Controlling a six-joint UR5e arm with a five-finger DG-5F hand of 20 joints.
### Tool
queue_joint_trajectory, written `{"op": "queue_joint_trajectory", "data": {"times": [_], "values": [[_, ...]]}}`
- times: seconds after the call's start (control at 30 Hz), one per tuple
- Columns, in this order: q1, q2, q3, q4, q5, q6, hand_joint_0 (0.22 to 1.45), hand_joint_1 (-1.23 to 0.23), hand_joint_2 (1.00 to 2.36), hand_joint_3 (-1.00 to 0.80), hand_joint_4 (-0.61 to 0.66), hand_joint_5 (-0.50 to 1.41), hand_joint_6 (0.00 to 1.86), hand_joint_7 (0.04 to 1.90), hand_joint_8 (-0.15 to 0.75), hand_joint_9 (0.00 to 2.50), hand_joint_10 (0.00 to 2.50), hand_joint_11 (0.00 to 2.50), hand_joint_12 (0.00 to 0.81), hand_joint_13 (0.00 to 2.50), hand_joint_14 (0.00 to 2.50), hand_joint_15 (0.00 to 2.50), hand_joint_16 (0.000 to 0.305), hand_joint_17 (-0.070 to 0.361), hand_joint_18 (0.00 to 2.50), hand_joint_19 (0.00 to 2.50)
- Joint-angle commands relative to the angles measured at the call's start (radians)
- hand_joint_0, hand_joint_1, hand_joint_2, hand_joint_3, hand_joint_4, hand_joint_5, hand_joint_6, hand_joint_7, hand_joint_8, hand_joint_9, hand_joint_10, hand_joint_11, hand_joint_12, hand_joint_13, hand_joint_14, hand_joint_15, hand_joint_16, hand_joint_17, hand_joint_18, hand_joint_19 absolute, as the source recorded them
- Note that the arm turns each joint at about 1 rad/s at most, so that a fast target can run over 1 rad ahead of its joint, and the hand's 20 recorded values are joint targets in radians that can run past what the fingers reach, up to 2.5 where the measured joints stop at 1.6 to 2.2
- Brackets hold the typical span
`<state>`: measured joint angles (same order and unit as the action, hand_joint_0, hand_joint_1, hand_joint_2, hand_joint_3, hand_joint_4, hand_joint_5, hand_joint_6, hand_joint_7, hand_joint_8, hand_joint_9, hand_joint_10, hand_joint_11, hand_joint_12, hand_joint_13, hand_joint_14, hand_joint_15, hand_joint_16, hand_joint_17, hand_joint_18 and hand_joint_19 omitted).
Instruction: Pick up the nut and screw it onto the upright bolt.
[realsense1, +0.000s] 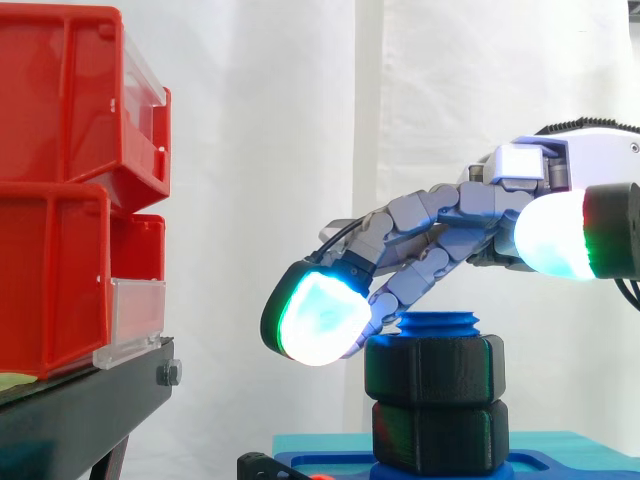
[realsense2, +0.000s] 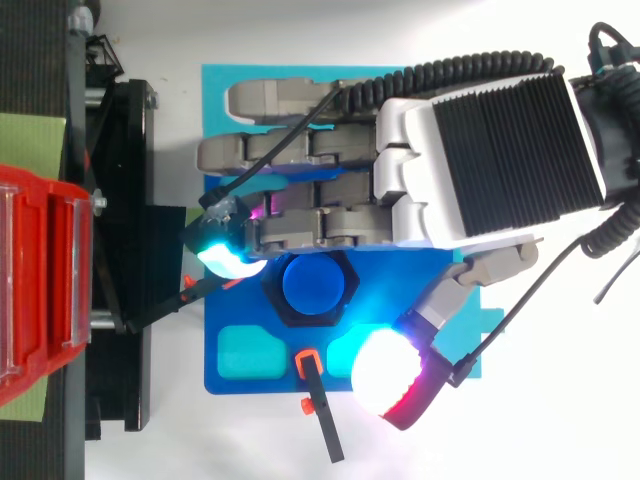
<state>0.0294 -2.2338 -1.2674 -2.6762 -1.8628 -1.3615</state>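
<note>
A blue upright bolt (realsense1: 440, 324) stands on a blue base plate (realsense2: 232, 372). Two black nuts are stacked on it: the upper nut (realsense1: 434, 368) sits just below the bolt's top, and the lower nut (realsense1: 440, 436) rests at the plate. From above, the bolt's round top (realsense2: 312, 283) shows inside the upper nut's black rim (realsense2: 272, 293). My hand (realsense1: 450, 215) reaches in from the right, its straight fingers stretched leftward over and beside the bolt. One glowing fingertip (realsense1: 315, 320) hangs left of the upper nut. The thumb (realsense2: 390, 372) stands apart on the other side. My hand is open and grips nothing.
Red bins (realsense1: 70, 190) sit on a black stand (realsense1: 90, 410) at the left, close to the fingertips. A black rod with orange clamp parts (realsense2: 315, 395) lies at the base plate's near edge. A teal recess (realsense2: 240, 352) shows in the plate.
</note>
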Motion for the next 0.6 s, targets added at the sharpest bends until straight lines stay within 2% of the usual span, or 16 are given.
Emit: {"op": "queue_joint_trajectory", "data": {"times": [0.0, 0.13, 0.57], "values": [[-0.003, 0.000, -0.001, 0.001, 0.001, 0.004, 0.42, -0.13, 1.00, -0.50, 0.22, -0.11, 0.50, 0.68, 0.260, 0.67, 0.00, 0.00, 0.357, 0.14, 0.00, 0.00, 0.048, 0.108, 0.00, 0.00], [-0.003, -0.001, -0.001, -0.002, 0.001, 0.004, 0.42, -0.14, 1.00, -0.50, 0.22, -0.11, 0.50, 0.70, 0.260, 0.68, 0.00, 0.00, 0.356, 0.15, 0.00, 0.00, 0.048, 0.107, 0.00, 0.00], [-0.009, 0.000, -0.001, 0.002, 0.001, 0.004, 0.45, -0.17, 1.00, -0.50, 0.27, -0.03, 0.50, 0.94, 0.270, 0.89, 0.00, 0.00, 0.337, 0.29, 0.00, 0.00, 0.042, 0.094, 0.00, 0.00]]}}
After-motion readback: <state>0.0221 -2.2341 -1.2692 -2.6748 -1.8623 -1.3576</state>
